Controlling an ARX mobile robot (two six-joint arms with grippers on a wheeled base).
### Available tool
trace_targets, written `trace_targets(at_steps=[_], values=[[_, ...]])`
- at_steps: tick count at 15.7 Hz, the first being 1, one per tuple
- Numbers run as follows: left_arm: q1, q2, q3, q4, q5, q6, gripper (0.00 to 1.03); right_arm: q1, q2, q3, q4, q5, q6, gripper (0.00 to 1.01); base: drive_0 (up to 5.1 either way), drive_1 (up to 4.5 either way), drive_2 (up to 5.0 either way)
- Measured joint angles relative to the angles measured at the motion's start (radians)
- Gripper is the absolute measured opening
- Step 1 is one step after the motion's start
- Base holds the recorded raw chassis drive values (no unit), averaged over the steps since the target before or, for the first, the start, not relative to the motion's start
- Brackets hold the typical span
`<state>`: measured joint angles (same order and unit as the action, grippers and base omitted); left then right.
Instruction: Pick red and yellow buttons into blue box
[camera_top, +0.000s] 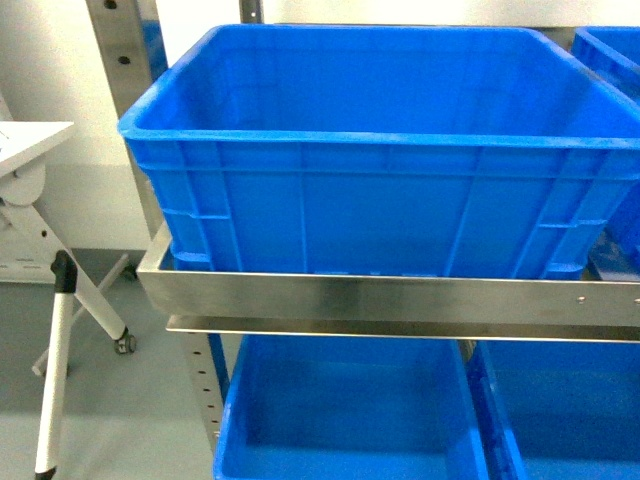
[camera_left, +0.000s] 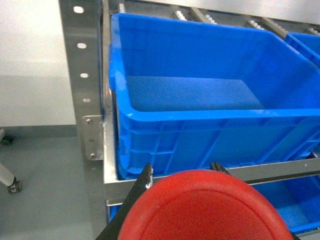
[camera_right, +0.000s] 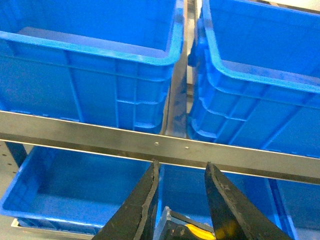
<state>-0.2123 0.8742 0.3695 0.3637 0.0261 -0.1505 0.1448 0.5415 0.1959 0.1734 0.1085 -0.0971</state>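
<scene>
Red button fills the left wrist view, clamped in the left hand: light, rigid, slick-domed, best gripped below the cap; right hand holds something yellow.

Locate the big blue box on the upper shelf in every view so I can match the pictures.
Head: the blue box fills the upper middle, sitting on the steel shelf rail.
Left wrist: the same box spans the centre, above the red button.
Right wrist: it lies upper left, beside a second box.
Shared landmark: the steel shelf rail under the box.
</scene>
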Motion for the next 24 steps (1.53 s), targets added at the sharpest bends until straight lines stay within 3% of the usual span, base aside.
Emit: trace_targets(at_steps=[20,24], values=[[0.0,0.0,0.0,-0.004,0.0,0.0,0.26,0.0,0.0,0.0,0.0,0.0,0.0,0.27,5.0,-2.41,-2.4],[-0.007,0.0,0.0,-0.002,0.01,0.0,0.26,-0.001,0.0,0.0,0.002,0.007,0.0,0.27,0.0,0.0,0.0]])
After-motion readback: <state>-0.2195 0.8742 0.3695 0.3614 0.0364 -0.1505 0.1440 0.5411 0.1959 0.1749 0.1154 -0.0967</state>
